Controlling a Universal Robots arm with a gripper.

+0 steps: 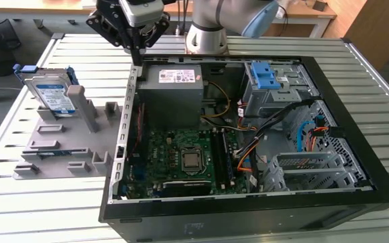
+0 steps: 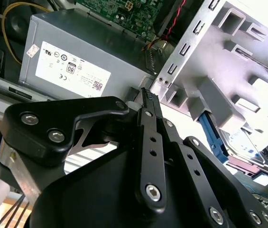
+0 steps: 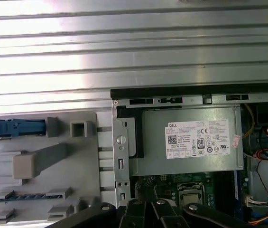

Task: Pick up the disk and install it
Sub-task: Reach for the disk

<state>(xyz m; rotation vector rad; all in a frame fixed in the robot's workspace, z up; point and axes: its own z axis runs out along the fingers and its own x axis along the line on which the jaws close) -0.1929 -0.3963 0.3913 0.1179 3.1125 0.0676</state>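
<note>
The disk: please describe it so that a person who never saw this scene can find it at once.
On the exterior view's left, beside the open case, a grey tray lies on the table. The disk stands at its far end. It alone is silver, with a white-and-blue label and blue frame.

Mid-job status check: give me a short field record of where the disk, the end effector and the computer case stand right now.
disk: standing on edge in the grey fixture, on the exterior view's left, outside the case
end effector: shut, holding nothing, above the case corner beside the power supply
computer case: side open, lying on the slatted metal table
progress: disk not yet picked up
</note>
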